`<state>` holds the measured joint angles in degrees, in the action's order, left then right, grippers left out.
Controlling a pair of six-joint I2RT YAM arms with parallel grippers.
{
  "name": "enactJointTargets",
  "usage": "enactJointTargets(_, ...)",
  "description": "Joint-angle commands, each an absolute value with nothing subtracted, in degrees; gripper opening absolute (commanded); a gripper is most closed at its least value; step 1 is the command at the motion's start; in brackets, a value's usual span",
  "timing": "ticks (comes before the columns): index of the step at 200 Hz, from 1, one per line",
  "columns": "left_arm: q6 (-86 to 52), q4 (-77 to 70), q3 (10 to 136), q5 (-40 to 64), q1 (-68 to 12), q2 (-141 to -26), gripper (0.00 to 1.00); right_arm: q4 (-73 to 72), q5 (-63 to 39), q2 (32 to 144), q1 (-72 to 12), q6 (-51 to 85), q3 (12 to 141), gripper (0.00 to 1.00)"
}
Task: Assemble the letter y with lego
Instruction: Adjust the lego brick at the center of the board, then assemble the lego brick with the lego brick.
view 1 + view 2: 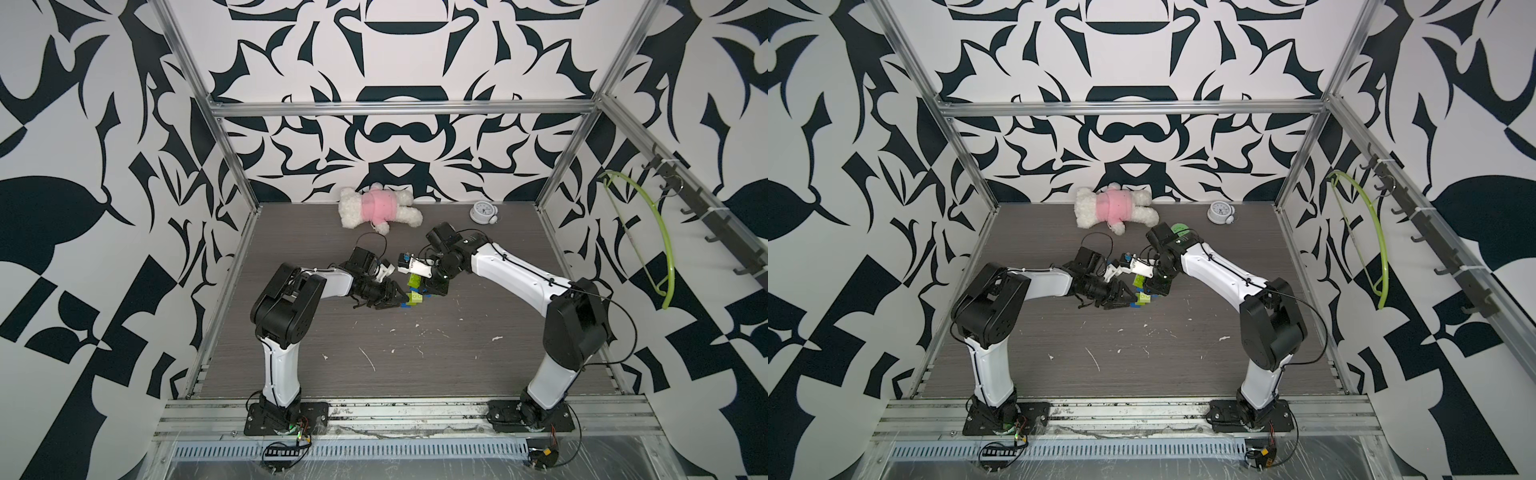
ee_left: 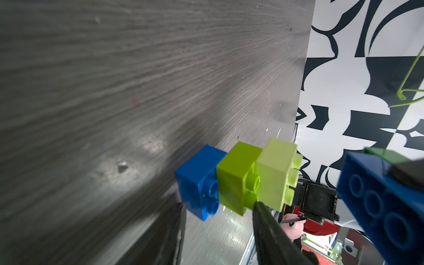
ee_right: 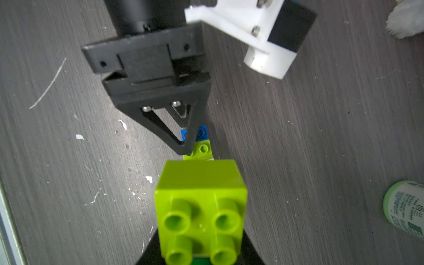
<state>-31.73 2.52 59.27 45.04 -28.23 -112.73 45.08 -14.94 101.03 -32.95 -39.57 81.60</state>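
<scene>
On the table lies a short row of lego: a small blue brick (image 2: 199, 183), a lime green brick (image 2: 236, 176) and a pale yellow brick (image 2: 277, 174) joined end to end. It also shows as the row (image 1: 413, 300) in a top view. My left gripper (image 2: 219, 206) has its jaws apart, its tips touching the near side of this row. My right gripper (image 3: 199, 252) is shut on a second lime green brick (image 3: 199, 206), held just above the row's far end. A dark green brick (image 2: 385, 156) and a wide blue brick (image 2: 378, 206) are joined to it.
A white plush toy in pink (image 1: 378, 208) and a small alarm clock (image 1: 482, 213) lie near the back wall. A round green tub (image 3: 403, 206) stands behind the right arm. A green hanger (image 1: 660, 249) hangs on the right wall. White flecks dot the tabletop.
</scene>
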Motion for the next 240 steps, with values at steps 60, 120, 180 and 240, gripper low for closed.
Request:
enactJointTargets(60, -31.55, 10.11, 53.97, 31.32, -26.82, -119.14, 0.46, 51.14, -9.71, 104.23, -35.28, -43.70, 88.35, 0.07)
enactJointTargets(120, -31.64, 8.72, 53.02, 31.36, -26.46, -119.53, 0.46, 53.63, -7.57, 106.64, -37.26, -46.39, 91.13, 0.07)
enactJointTargets(180, -31.55, 6.99, 52.03, 31.74, -26.15, -120.40, 0.46, 53.75, -7.47, 107.09, -38.14, -52.82, 91.78, 0.08)
enactJointTargets(240, -31.55, 6.42, 51.76, 32.04, -26.02, -120.76, 0.46, 54.85, -6.82, 108.28, -38.48, -57.74, 93.25, 0.08)
